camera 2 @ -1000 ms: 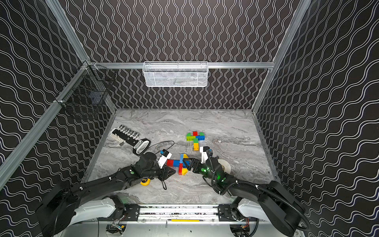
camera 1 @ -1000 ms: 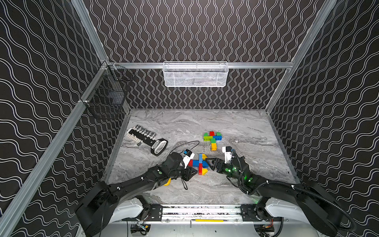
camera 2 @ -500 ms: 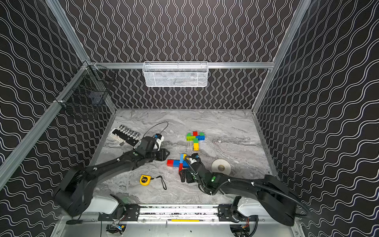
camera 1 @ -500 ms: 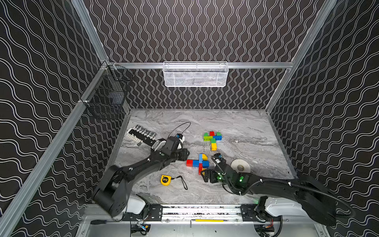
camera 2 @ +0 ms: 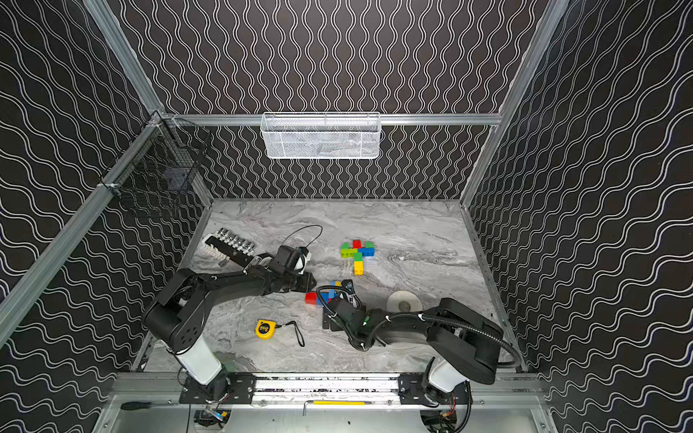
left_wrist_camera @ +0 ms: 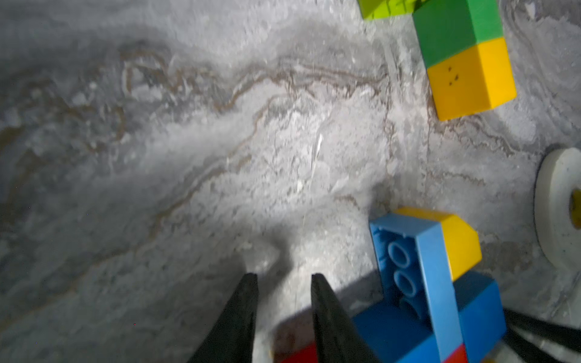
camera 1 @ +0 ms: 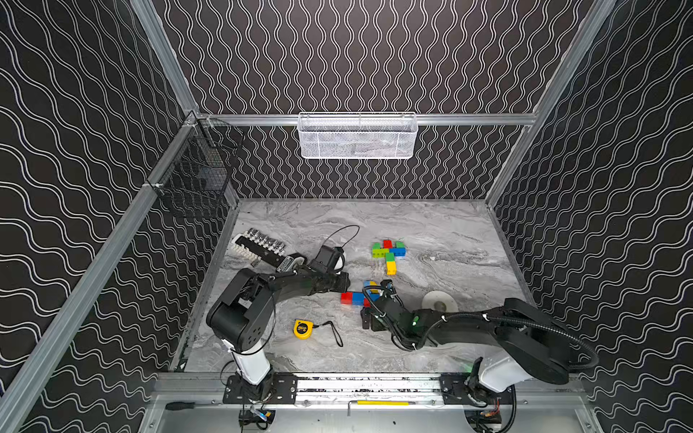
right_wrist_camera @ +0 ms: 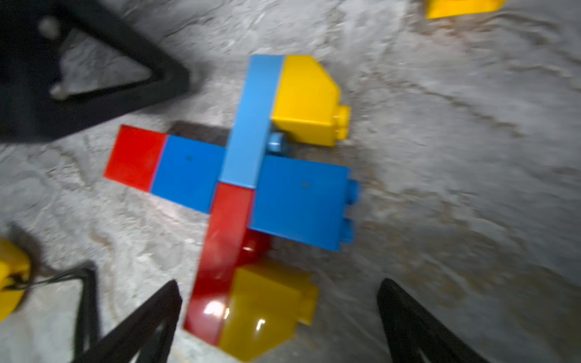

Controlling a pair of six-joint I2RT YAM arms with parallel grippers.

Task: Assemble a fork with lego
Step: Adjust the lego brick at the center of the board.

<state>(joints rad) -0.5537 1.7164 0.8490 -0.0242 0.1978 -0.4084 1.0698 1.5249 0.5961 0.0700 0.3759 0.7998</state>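
My right tool wide open, empty, over lego cross; left tool barely open, empty. I'd square up before closing.

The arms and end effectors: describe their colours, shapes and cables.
The left arm and right arm are black with white base links. A ribbed black hose and a green light mark the right; a thin cable loops off the left. The left end effector and right end effector have black tapered fingers.
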